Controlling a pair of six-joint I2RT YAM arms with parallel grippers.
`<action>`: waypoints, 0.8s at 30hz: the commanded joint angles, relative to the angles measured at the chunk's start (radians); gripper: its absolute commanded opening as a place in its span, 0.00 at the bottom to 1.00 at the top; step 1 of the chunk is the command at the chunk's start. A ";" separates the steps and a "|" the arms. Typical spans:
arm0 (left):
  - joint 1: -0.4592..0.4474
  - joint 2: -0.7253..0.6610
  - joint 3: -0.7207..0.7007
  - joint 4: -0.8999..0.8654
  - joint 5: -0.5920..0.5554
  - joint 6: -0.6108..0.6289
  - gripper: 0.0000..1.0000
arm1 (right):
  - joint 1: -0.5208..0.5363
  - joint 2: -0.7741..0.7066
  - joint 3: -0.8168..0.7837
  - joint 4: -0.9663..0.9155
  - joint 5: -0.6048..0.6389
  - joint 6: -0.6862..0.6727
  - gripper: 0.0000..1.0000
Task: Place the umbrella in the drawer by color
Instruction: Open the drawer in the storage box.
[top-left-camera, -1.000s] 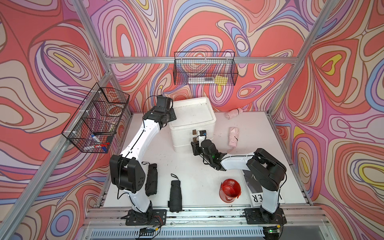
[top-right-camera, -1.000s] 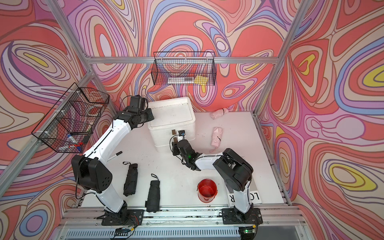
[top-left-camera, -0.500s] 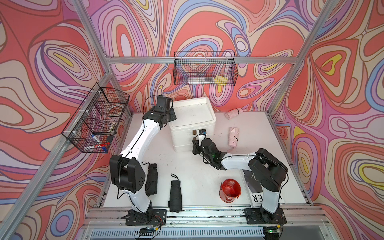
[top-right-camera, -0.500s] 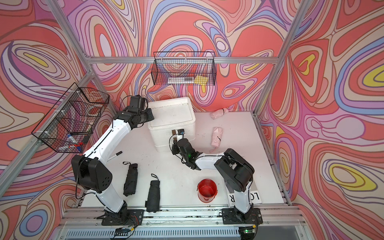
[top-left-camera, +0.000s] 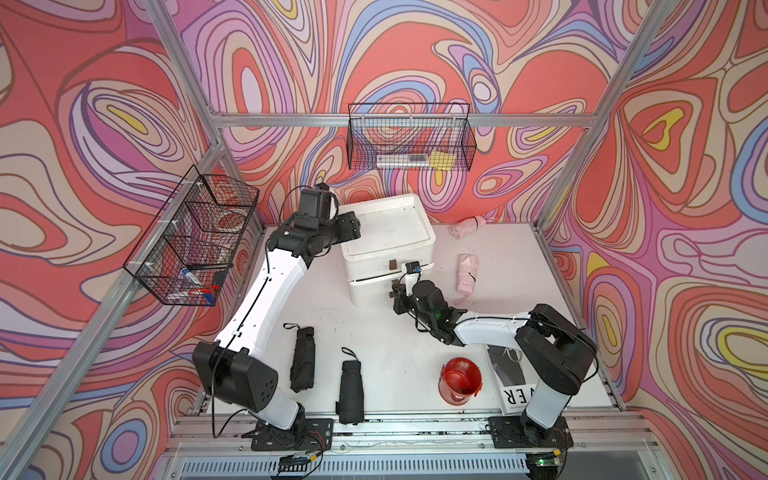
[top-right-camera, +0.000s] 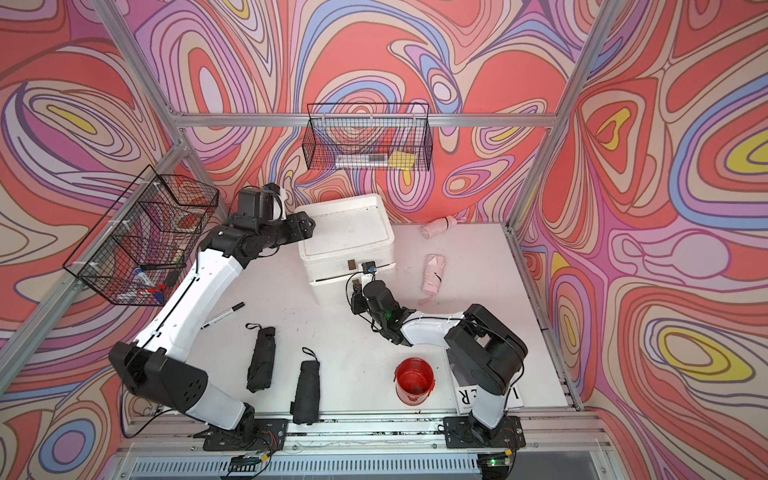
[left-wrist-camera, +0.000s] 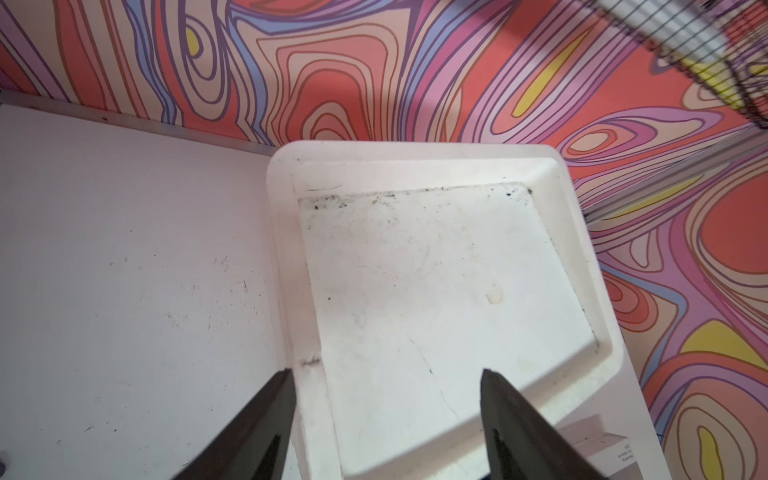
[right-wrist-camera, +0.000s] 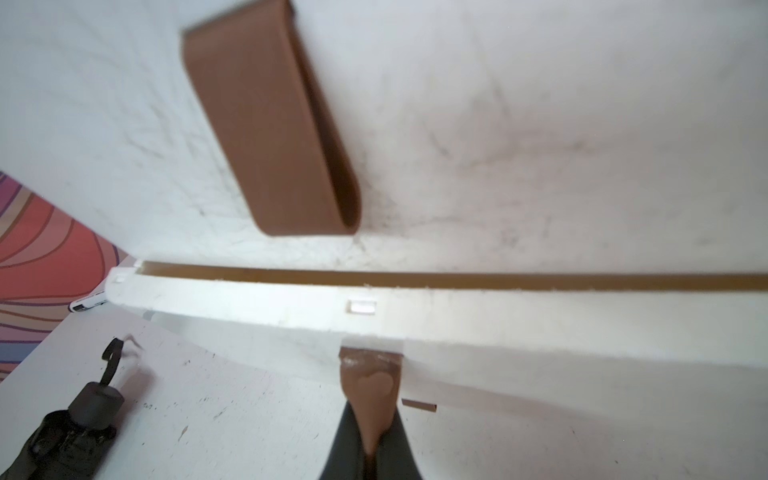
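the right fingers (right-wrist-camera: 341, 455) were clamped on the lower drawer's brown tab (right-wrist-camera: 368, 380). the left fingers (left-wrist-camera: 257, 428) stood apart above the drawer unit (left-wrist-camera: 415, 291).

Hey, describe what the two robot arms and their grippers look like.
The left arm and right arm have white links between bulky black joint housings, with thin black cables along them. The left gripper and right gripper have dark, tapering fingers.
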 joint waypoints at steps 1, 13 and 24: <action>-0.008 -0.139 -0.127 -0.051 0.020 0.021 0.80 | -0.003 -0.062 -0.028 0.033 0.005 -0.010 0.00; -0.177 -0.322 -0.618 0.125 -0.149 -0.057 0.90 | -0.003 -0.088 0.037 -0.069 -0.061 -0.056 0.00; -0.178 -0.226 -0.650 0.340 -0.284 -0.092 0.92 | 0.006 -0.165 -0.027 -0.142 -0.100 -0.028 0.00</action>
